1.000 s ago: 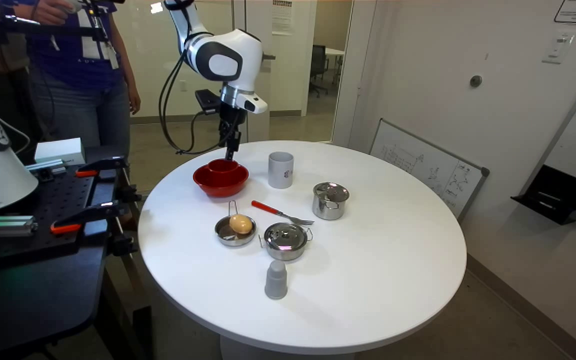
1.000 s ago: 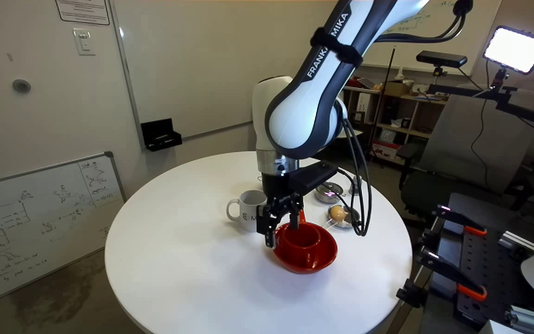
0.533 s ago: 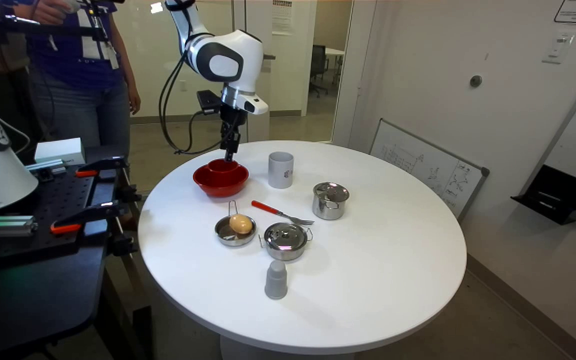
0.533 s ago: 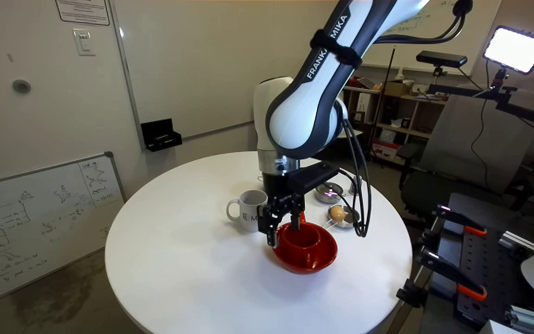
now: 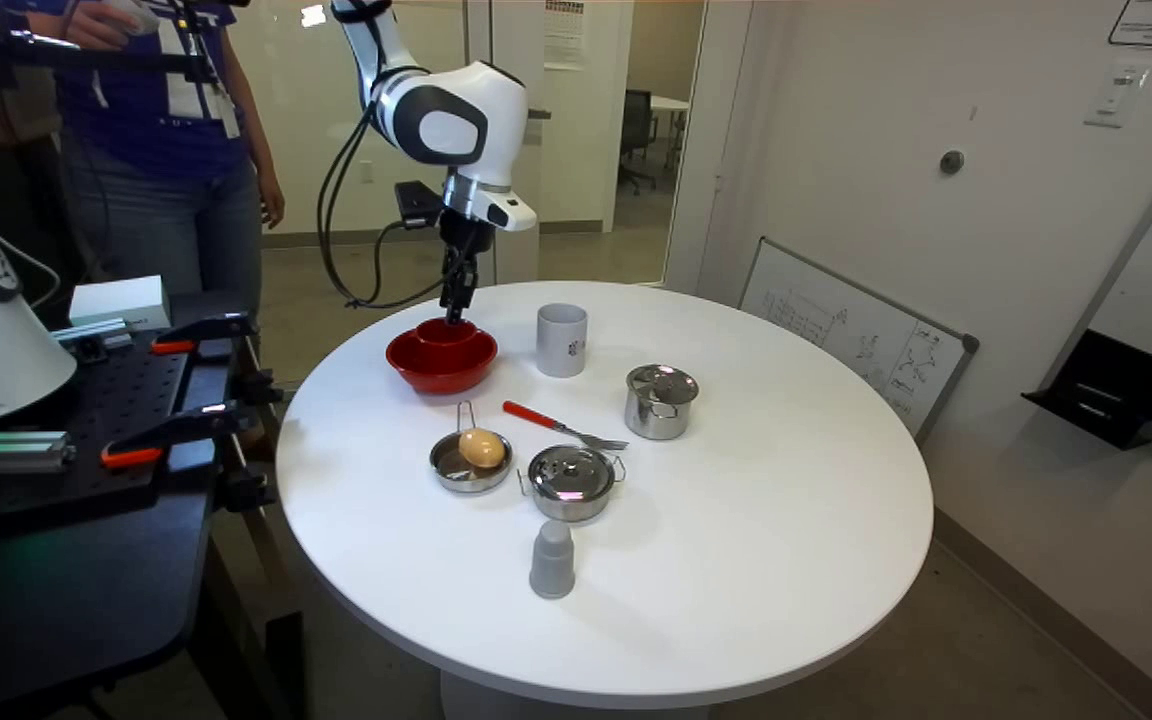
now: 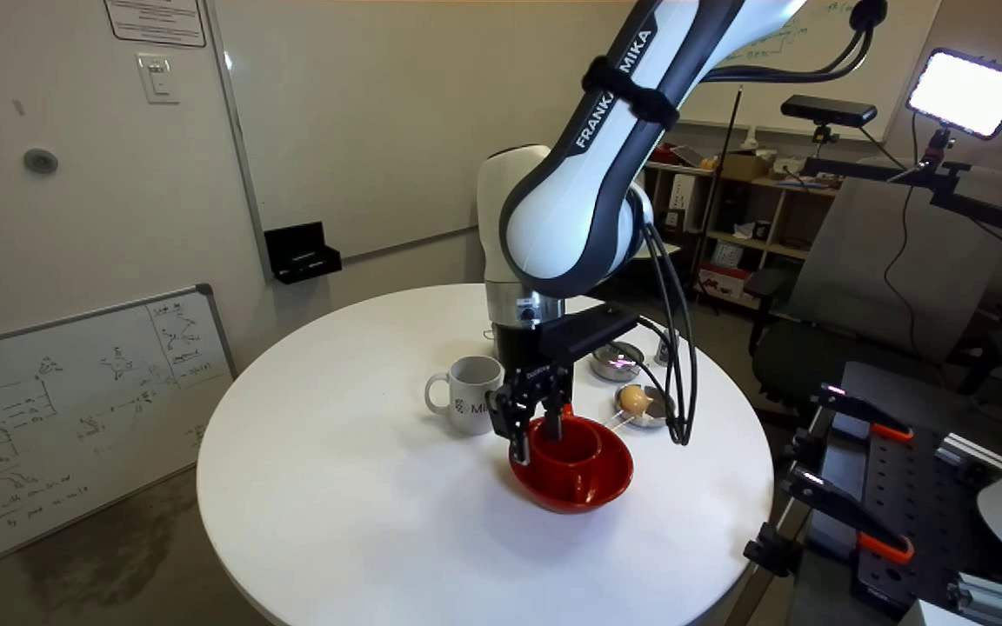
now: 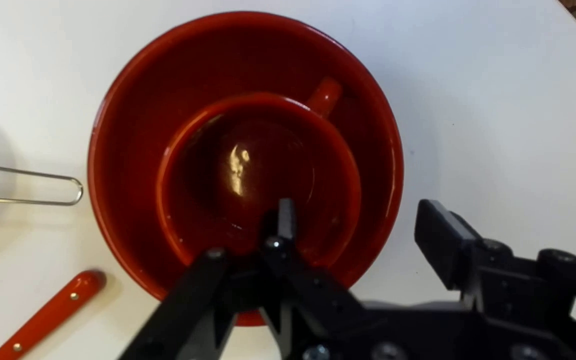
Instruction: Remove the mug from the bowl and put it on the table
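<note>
The round white tabletop (image 5: pixel 756 540) carries, in an exterior view, a red bowl (image 5: pixel 441 378) far left, grey-white cup (image 5: pixel 561 342) right of it, tall pot (image 5: pixel 657 412), red-handled fork (image 5: pixel 554 424), small pan (image 5: pixel 451 466), low pot (image 5: pixel 571 485) and, nearest, a grey bottle (image 5: pixel 553 563).

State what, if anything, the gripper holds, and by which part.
Nothing: the gripper is open, one jaw outside the mug, the other at its mouth.
</note>
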`<act>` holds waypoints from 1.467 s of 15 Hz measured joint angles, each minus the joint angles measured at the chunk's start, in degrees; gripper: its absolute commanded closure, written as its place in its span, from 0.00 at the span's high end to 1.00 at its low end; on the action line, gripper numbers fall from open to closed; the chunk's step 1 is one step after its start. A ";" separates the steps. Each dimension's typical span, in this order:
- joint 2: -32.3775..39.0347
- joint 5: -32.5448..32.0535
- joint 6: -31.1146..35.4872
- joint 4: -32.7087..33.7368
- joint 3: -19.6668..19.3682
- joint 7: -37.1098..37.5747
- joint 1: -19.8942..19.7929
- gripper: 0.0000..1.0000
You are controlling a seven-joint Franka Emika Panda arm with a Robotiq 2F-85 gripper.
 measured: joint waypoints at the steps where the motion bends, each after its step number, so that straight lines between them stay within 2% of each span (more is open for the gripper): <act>1: 0.03 0.02 -0.25 0.00 -0.07 0.17 0.00 0.59; 4: 0.34 0.18 -0.83 -0.01 -0.28 0.46 -0.03 0.62; 6: 0.82 0.32 -1.08 0.00 -0.34 0.48 -0.08 0.60; 7: 1.16 0.42 -1.13 0.00 -0.34 0.48 -0.11 0.52; 8: 1.50 0.50 -1.18 0.01 -0.34 0.48 -0.13 0.36; 9: 1.80 0.59 -1.21 0.01 -0.34 0.48 -0.15 0.34; 13: 2.65 0.65 -1.34 0.25 -0.35 0.53 -0.14 0.07; 14: 2.69 0.65 -1.42 0.34 -0.37 0.62 -0.14 0.05; 16: 2.68 0.64 -1.59 0.55 -0.51 1.00 -0.04 0.03; 17: 2.57 0.57 -1.94 0.70 -0.68 1.54 0.06 0.07; 22: 2.14 0.35 -3.77 1.46 -1.56 3.22 0.64 0.07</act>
